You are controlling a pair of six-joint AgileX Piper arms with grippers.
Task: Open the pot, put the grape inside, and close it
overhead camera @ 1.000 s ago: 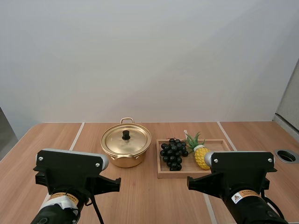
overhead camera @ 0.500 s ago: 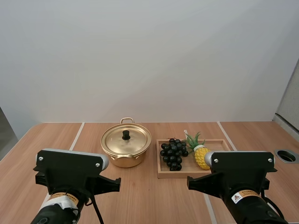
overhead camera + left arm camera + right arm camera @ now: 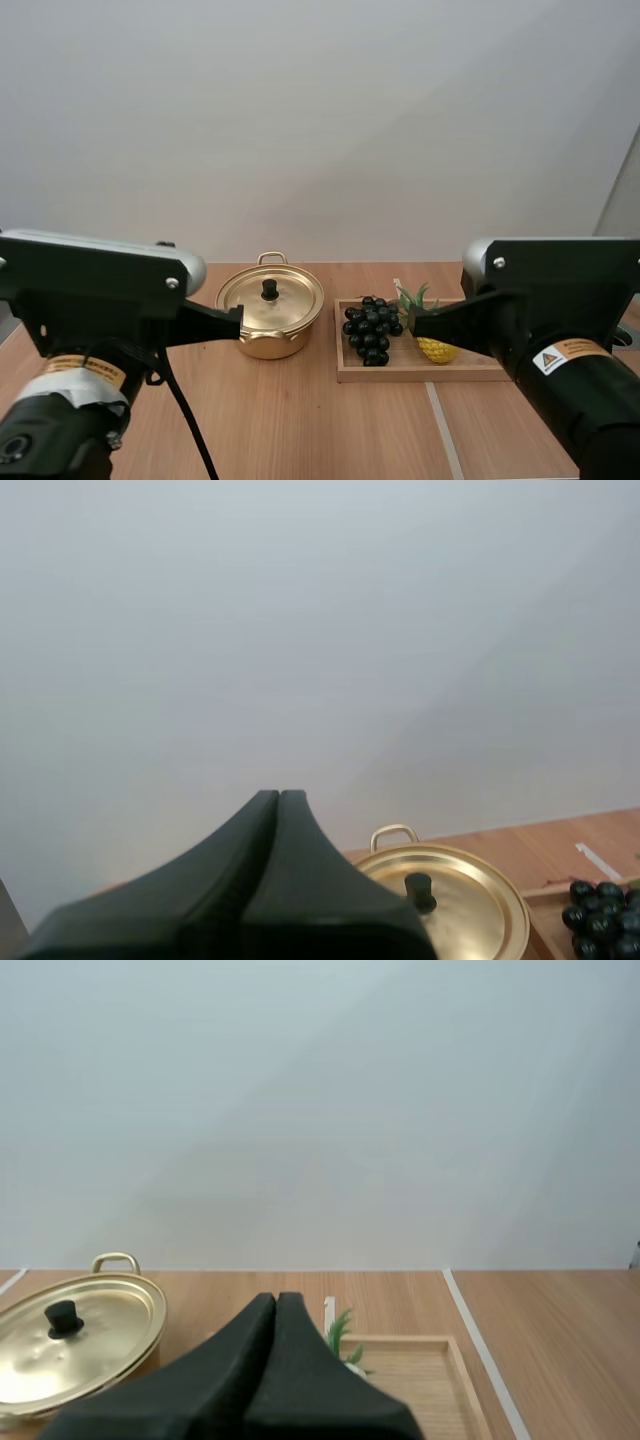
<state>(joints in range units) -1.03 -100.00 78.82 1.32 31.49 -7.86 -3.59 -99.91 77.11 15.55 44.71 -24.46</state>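
Note:
A golden pot [image 3: 270, 320] stands mid-table with its lid [image 3: 270, 298] on, a black knob [image 3: 269, 289] on top. To its right a bunch of dark grapes [image 3: 371, 329] lies in a wooden tray [image 3: 345, 372]. My left gripper [image 3: 237, 320] hovers just left of the pot, its fingers together as one dark wedge [image 3: 279, 810]. My right gripper [image 3: 412, 324] hangs in front of the tray, right of the grapes, also shut on nothing [image 3: 277, 1307]. The pot [image 3: 445, 910] and grapes [image 3: 603, 910] lie beyond the left fingers; the lidded pot [image 3: 72, 1338] and tray [image 3: 405, 1372] lie beyond the right ones.
A yellow toy pineapple [image 3: 431, 340] with green leaves lies in the tray, partly behind my right gripper. Bare wooden table [image 3: 300, 420] stretches in front of the pot and tray. A white wall stands behind.
Both arms have risen almost straight up; their fingertips now stand higher than the pot and the tray. Pot, grapes and tray have not moved.

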